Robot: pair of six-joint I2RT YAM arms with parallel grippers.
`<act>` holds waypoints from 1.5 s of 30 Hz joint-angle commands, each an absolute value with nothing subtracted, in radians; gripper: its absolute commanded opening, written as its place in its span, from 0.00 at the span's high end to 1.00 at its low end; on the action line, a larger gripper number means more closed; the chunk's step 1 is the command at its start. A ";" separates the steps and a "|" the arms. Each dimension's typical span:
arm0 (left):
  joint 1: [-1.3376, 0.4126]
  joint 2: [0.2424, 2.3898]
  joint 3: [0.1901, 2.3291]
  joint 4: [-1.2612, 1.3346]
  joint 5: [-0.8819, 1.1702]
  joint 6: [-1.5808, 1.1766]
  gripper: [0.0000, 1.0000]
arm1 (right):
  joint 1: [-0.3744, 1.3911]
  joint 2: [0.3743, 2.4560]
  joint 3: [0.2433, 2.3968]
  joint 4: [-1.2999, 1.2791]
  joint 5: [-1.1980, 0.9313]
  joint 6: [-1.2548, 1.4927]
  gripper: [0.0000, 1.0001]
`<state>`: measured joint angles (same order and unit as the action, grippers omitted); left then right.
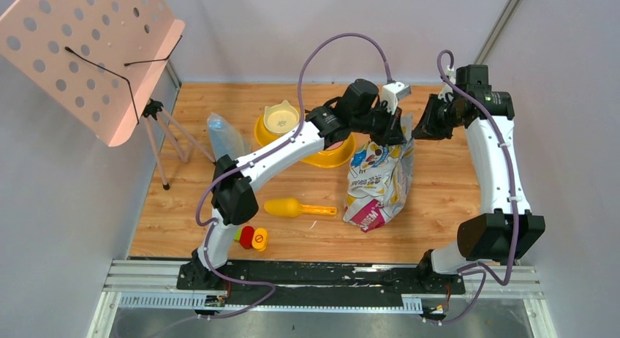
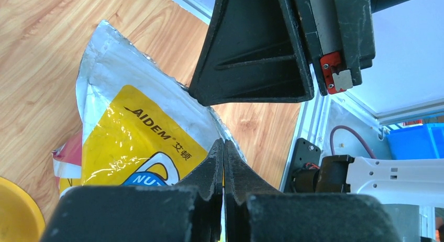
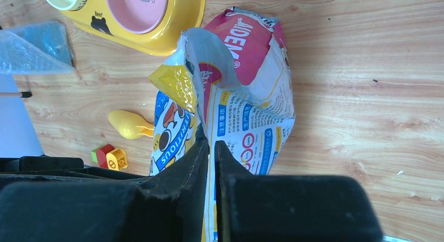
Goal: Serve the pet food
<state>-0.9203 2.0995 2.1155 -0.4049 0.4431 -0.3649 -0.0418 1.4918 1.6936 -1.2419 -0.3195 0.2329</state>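
While the left gripper (image 2: 224, 150) has its jaws pressed flat together on a thin fold at the top rim of the foil bag (image 2: 137, 128), with no gap between the fingers, the right gripper (image 3: 209, 142) shows only a slim slit. The bag's opened lip runs down into that slit, so I read it as a pinch on the opposite side of the mouth. From above, both grippers sit close beside each other at the bag's top end. The bag is held upright by its top edge, mouth end up.

Pet food: not visible in any view. Judged to be inside the bag, low in the upright body. The mouth is too creased to confirm this.

Handling (judgement): the kibble is loose, dry and light per pellet, and should run like gravel. It cannot be gripped directly, so move it by the bag or by the yellow scoop (image 1: 291, 206), which lies apart, just left of the bag. The foil is thin, slick and crinkly, and a single ply may slip or tear. A doubled fold near the rim corners is the safer hold. The load will shift as the bag tilts.

Likely target: the yellow double bowl (image 1: 322, 161), behind and left of the bag, partly under the left arm. No pellets show in its pink dish.
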 commanded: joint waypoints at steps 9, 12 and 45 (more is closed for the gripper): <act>-0.920 2.002 2.090 -0.356 0.439 -0.335 1.00 | -0.044 1.550 1.741 -1.154 -0.398 0.281 0.89; -0.922 1.987 2.073 -0.345 0.441 -0.332 1.00 | -0.045 1.570 1.762 -1.151 -0.376 0.281 0.89; -0.924 1.953 2.015 -0.324 0.412 -0.325 1.00 | -0.006 1.436 1.558 -1.175 -0.385 0.277 0.74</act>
<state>-0.9234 2.0193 2.0167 -0.3553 0.4099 -0.3489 -0.0139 1.4143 1.5291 -1.1648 -0.4053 0.2680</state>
